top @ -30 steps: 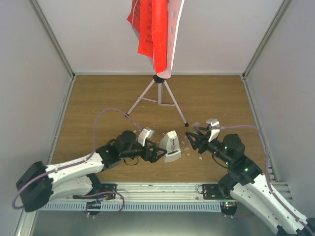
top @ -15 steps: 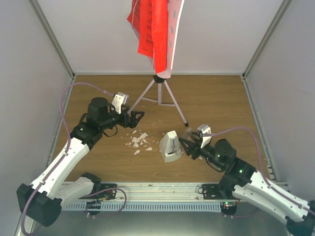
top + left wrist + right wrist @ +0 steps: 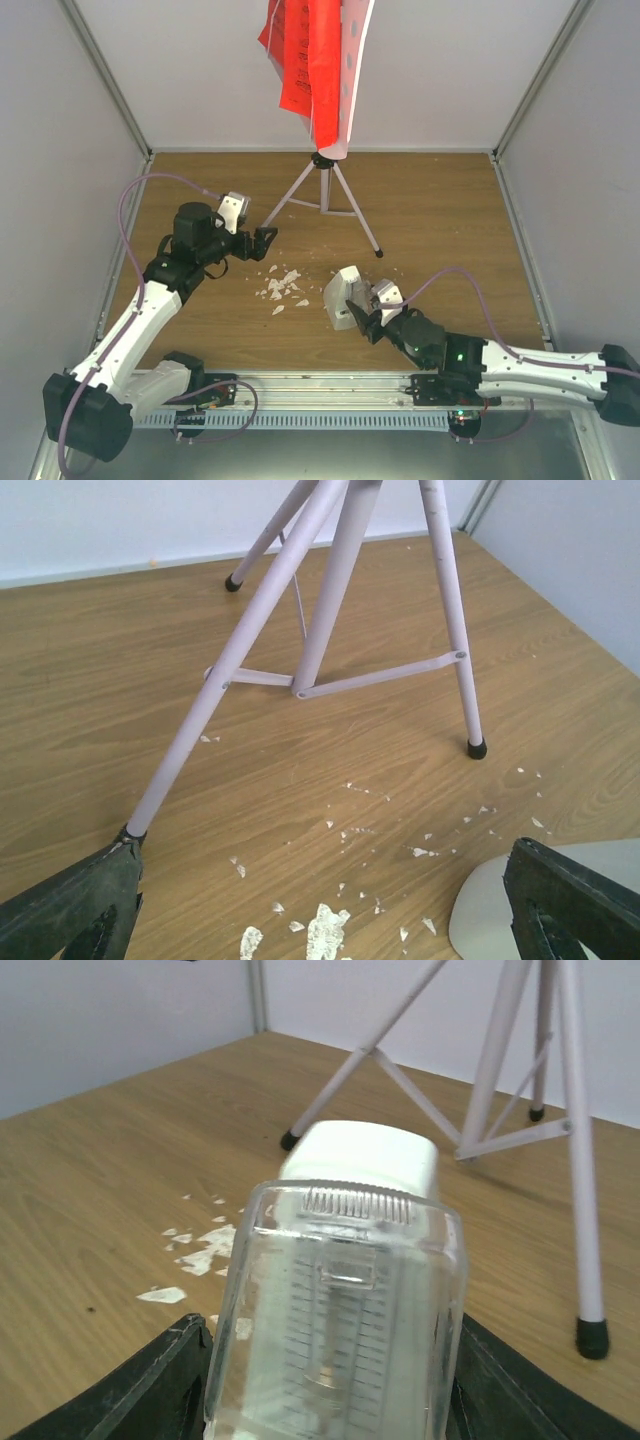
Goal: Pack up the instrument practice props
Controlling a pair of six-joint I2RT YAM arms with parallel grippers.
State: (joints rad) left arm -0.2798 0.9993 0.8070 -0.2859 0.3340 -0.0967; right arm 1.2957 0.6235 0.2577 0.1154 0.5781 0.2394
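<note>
the clear plastic cover of the small white pyramid-shaped metronome [image 3: 344,292], near the wooden table's [image 3: 440,210] front edge, is clamped between the right gripper's [image 3: 366,314] jaws; the left gripper's [image 3: 264,240] jaws are spread wide. the cover should be moved slowly, kept level, clear of the silver tripod legs [image 3: 322,200].

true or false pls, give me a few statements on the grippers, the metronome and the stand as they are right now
1. The left gripper is open and holds nothing. True.
2. The metronome stands alone, clear of both arms. False: the right gripper holds its clear cover up against it.
3. The red sheets hang against the stand plate. True.
4. The tripod legs lie folded flat. False: they stand spread.
5. In the top view the white crumbs lie right of the metronome. False: they lie left of it.
</note>
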